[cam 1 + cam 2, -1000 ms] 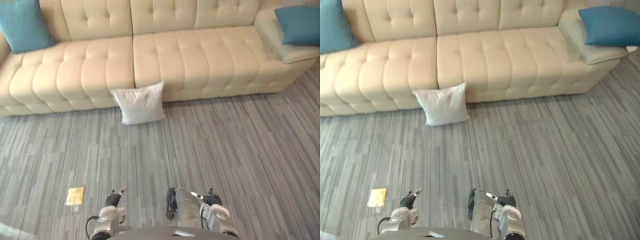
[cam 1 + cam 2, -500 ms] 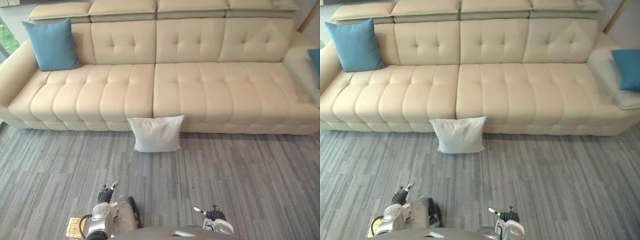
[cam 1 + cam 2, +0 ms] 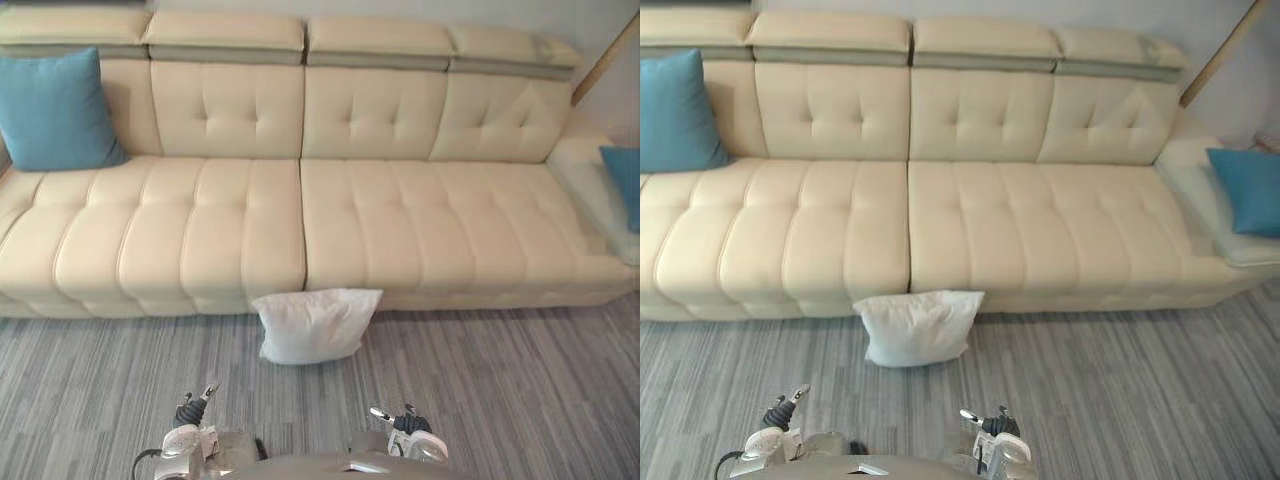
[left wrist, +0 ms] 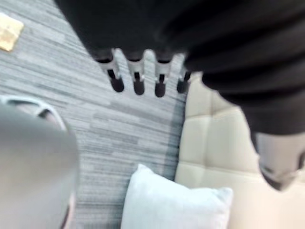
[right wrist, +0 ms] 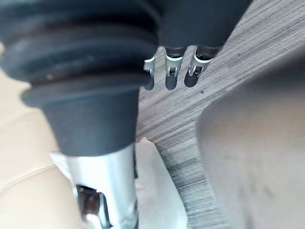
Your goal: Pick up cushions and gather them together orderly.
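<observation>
You see three cushions: the left blue cushion (image 3: 52, 112) on the sofa's (image 3: 400, 230) left end, one white cushion (image 3: 315, 325) on the floor (image 3: 500, 380) against the sofa front, and the right blue cushion (image 3: 1247, 190) at its right end. Your left hand (image 4: 137, 78) and right hand (image 5: 172, 74) hold nothing, fingers straight, slightly apart.

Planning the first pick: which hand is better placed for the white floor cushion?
Left, probably: the white cushion sits roughly midway, but shows more fully past the left hand than the right hand.
</observation>
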Motion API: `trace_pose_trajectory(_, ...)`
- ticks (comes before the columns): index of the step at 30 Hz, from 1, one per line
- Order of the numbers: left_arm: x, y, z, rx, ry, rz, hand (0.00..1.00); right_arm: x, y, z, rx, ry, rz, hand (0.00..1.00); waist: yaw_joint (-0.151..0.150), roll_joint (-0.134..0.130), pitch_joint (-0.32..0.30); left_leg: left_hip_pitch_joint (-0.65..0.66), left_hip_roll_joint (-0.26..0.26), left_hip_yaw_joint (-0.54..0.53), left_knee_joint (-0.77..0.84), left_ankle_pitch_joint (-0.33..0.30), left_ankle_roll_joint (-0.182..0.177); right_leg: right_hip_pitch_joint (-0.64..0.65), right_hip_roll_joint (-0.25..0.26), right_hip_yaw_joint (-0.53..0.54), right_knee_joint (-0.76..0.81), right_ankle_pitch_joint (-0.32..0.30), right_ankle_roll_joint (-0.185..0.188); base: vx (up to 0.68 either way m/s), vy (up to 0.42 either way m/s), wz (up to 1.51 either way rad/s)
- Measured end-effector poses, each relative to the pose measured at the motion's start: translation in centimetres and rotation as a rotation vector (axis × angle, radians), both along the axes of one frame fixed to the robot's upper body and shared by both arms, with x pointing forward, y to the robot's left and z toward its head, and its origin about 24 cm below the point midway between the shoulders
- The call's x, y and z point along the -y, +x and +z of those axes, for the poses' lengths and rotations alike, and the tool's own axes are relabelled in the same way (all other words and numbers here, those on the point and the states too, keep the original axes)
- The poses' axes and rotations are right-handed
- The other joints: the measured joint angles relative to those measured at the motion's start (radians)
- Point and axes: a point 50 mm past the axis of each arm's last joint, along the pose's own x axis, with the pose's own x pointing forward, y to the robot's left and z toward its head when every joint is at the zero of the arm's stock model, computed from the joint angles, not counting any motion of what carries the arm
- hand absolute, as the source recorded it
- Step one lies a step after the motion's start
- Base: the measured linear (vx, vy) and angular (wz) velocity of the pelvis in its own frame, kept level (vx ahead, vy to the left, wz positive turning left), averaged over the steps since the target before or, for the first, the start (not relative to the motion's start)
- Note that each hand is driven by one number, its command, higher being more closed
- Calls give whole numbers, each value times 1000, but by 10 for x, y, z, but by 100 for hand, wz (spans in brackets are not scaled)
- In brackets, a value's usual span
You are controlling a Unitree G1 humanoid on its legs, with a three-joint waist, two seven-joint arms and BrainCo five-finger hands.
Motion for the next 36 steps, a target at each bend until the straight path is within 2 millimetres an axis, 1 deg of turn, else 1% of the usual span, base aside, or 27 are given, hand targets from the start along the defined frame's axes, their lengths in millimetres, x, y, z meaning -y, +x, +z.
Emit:
trace_pose_trajectory(1, 0, -3, -1, -12, -4, 4, 0, 2, -2, 0, -3, -3, -6, 0, -8, 0, 1, 46, 8, -4, -24, 9, -26, -34, 13, -61, -136, -42, -31, 239, -166, 19)
trace_pose_trajectory(2, 0, -4, -2, -15, -5, 6, 0, 2, -3, -1, -5, -4, -7, 0, -10, 0, 1, 56, 8, -4, -30, 11, -30, -36, 17, -73, -179, -42, -34, 291, -202, 27)
trace_pose_trajectory(3, 0, -6, -2, -20, -6, 11, 0, 1, -2, 0, -4, -4, 2, 0, -15, -2, -1, 74, 7, -10, -41, 9, -54, -35, 35, -101, -373, -5, -48, 247, -178, 25)
trace_pose_trajectory(4, -1, -6, -2, -21, -3, 12, 0, -1, -3, -1, -9, -3, 16, 0, -14, -10, -5, 80, -5, -17, -43, 5, -73, -25, 47, -102, -501, 90, -68, 346, -212, 19)
trace_pose_trajectory(5, 7, -7, -4, -26, -29, 22, 0, 4, 0, 1, 0, -19, 28, 0, -4, 23, -6, 96, 10, -52, -57, -1, -95, -12, 74, -109, -533, 96, -114, 323, -151, 5)
trace_pose_trajectory(6, 16, -8, -6, -30, -56, 31, 0, 11, 1, 3, 4, -40, 30, 0, -1, 66, -13, 92, 34, -70, -74, 16, -95, 7, 101, -124, -575, 99, -120, 325, -132, 2)
trace_pose_trajectory(7, 23, -8, -7, -28, -75, 35, 0, 15, 0, 3, 2, -48, 26, 0, -2, 77, -9, 93, 41, -75, -83, 27, -94, 17, 110, -132, -596, 99, -120, 272, -109, 10)
trace_pose_trajectory(8, 26, -7, -7, -25, -79, 34, 0, 18, 0, 4, 1, -56, 18, 0, -2, 95, -9, 106, 43, -83, -109, 57, -93, 35, 120, -140, -620, 98, -121, 306, -145, 16)
trace_pose_trajectory(9, 28, -8, -7, -28, -84, 33, 0, 19, -1, 3, -3, -57, 18, 0, -4, 100, -10, 125, 46, -95, -129, 87, -92, 64, 127, -150, -648, 98, -122, 272, -136, 15)
trace_pose_trajectory(11, 30, -7, -7, -26, -93, 32, 0, 18, -4, 1, -16, -52, 18, 0, -5, 92, -9, 142, 47, -95, -134, 122, -87, 109, 132, -157, -689, 98, -122, 169, -80, 12)
trace_pose_trajectory(14, 29, -7, -7, -26, -90, 34, 0, 17, -6, 0, -23, -49, 17, 0, 0, 88, -12, 144, 54, -92, -128, 137, -99, 141, 145, -157, -744, 103, -116, 63, -9, 2)
trace_pose_trajectory(16, 21, -6, -6, -21, -69, 28, 0, 13, -7, 0, -24, -38, 17, 0, 0, 73, -10, 109, 59, -91, -54, 146, -113, 153, 139, -154, -767, 109, -111, 9, 6, 4)
trace_pose_trajectory(17, 16, -5, -5, -17, -55, 30, 0, 12, -9, -1, -30, -34, 16, 0, 5, 56, -12, 74, 68, -90, 23, 154, -126, 164, 136, -152, -785, 117, -110, 0, 0, 0)
trace_pose_trajectory(19, 14, -3, -4, -8, -47, 29, 0, 10, -13, -3, -40, -29, 13, 0, 18, 48, -13, 22, 93, -90, 155, 168, -120, 195, 136, -147, -821, 127, -111, 20, 35, -7)
trace_pose_trajectory(20, 13, -4, -4, -8, -45, 29, 0, 10, -14, -3, -43, -27, 12, 0, 20, 44, -13, 11, 96, -91, 189, 175, -119, 202, 130, -142, -828, 128, -110, 19, 74, -13)
trace_pose_trajectory(21, 14, -5, -4, -11, -46, 29, 0, 9, -15, -3, -45, -26, 10, 0, 22, 36, -11, 8, 99, -86, 179, 123, -106, 213, 124, -131, -840, 130, -107, 15, 99, -12)
trace_pose_trajectory(22, 15, -5, -4, -12, -50, 30, 0, 10, -14, -3, -41, -27, 11, 0, 16, 44, -13, -1, 100, -87, 136, 84, -94, 219, 122, -129, -842, 131, -104, 19, 109, -13)
trace_pose_trajectory(23, 15, -5, -4, -11, -51, 30, 0, 9, -13, -3, -41, -27, 11, 0, 18, 44, -13, -7, 100, -87, 107, 75, -91, 220, 119, -124, -840, 130, -99, 6, 149, -13)
trace_pose_trajectory(24, 15, -5, -4, -11, -50, 29, 0, 9, -13, -3, -41, -26, 11, 0, 18, 44, -12, -23, 99, -90, 48, 76, -85, 219, 112, -123, -829, 131, -85, -12, 201, -12)
trace_pose_trajectory(25, 16, -5, -4, -11, -52, 29, 0, 10, -13, -3, -41, -29, 11, 0, 16, 49, -13, -33, 98, -95, -13, 109, -79, 215, 110, -120, -812, 124, -71, -20, 222, -14)
trace_pose_trajectory(26, 16, -5, -4, -11, -52, 30, 0, 11, -13, -3, -40, -31, 12, 0, 19, 58, -15, -20, 93, -103, -39, 97, -112, 209, 107, -106, -788, 114, -56, -30, 229, -14)
trace_pose_trajectory(27, 13, -6, -4, -14, -45, 29, 0, 10, -15, -3, -44, -28, 11, 0, 19, 57, -21, -15, 73, -91, -57, 93, -114, 201, 98, -89, -784, 114, -46, 3, 212, -19)
trace_pose_trajectory(28, 10, -8, -4, -17, -36, 29, 0, 7, -16, -4, -47, -19, 10, 0, 19, 42, -27, -14, 58, -80, -67, 92, -112, 201, 87, -79, -798, 126, -38, 11, 192, -16)
trace_pose_trajectory(30, 7, -8, -4, -19, -29, 28, 0, 3, -17, -5, -49, -10, 6, 0, 20, 32, -32, -1, 39, -58, -89, 97, -106, 203, 77, -65, -824, 140, -36, 17, 158, -23)
trace_pose_trajectory(31, 7, -8, -4, -21, -26, 22, 0, 3, -17, -5, -49, -10, 7, 0, 18, 32, -32, 8, 31, -51, -101, 99, -102, 208, 73, -62, -836, 149, -29, 20, 153, -27)
trace_pose_trajectory(33, 9, -10, -5, -25, -37, 17, 0, 5, -17, -4, -45, -15, 6, 0, 14, 44, -32, 33, 14, -34, -132, 104, -95, 227, 71, -43, -879, 177, -11, 28, 105, -21)
trace_pose_trajectory(36, 11, -10, -5, -27, -45, 12, 0, 5, -17, -4, -46, -15, 6, 0, 11, 52, -35, 42, 8, -35, -146, 110, -92, 240, 73, -44, -908, 189, -5, 47, 32, -2)
